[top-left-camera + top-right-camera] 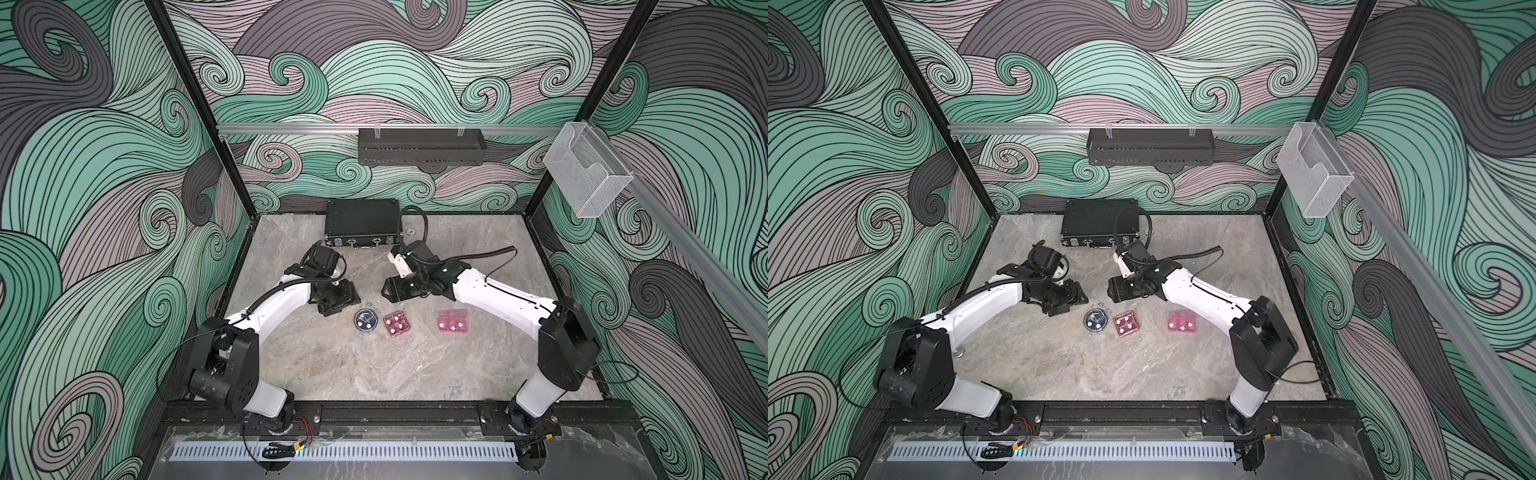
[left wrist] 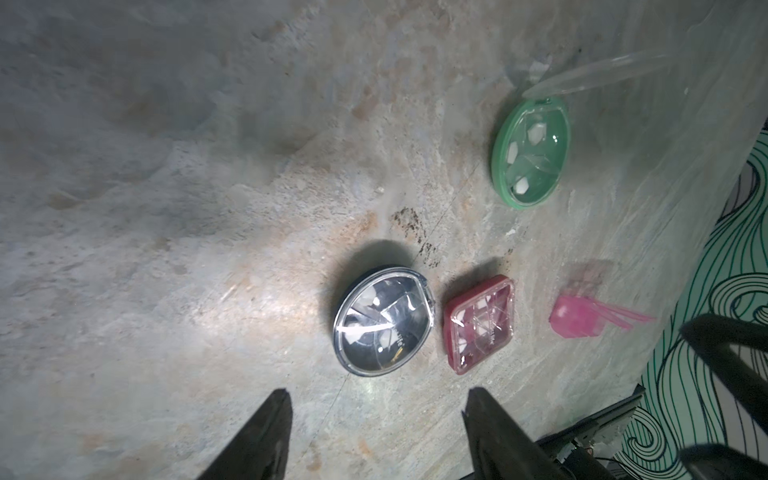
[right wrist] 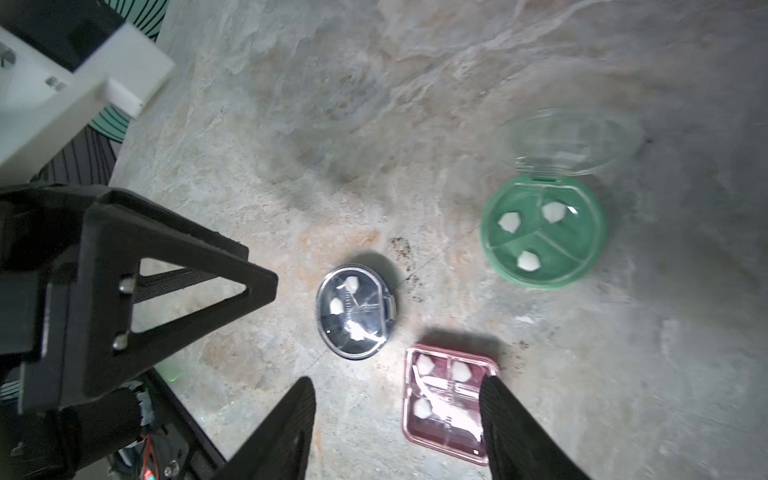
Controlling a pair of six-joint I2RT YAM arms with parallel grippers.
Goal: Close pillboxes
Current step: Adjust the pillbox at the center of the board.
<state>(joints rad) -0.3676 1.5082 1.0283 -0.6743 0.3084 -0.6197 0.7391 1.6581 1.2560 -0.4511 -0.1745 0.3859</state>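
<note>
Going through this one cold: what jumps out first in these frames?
The green pillbox stands out: its clear lid lies swung open, white pills exposed, while the dark blue pillbox and square dark pink pillbox near it look shut. The left claw and right claw hover close by, open and empty. A black briefcase sits at the far edge of the table.

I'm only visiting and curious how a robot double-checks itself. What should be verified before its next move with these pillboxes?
1. Left gripper open and empty: ok.
2. Right gripper open and empty: ok.
3. Green pillbox closed: not ok, its clear lid lies flipped back.
4. Dark blue pillbox lid down: ok.
5. Square dark pink pillbox lid down: ok.
6. Light pink pillbox closed: cannot tell; its flaps seem raised.
</note>
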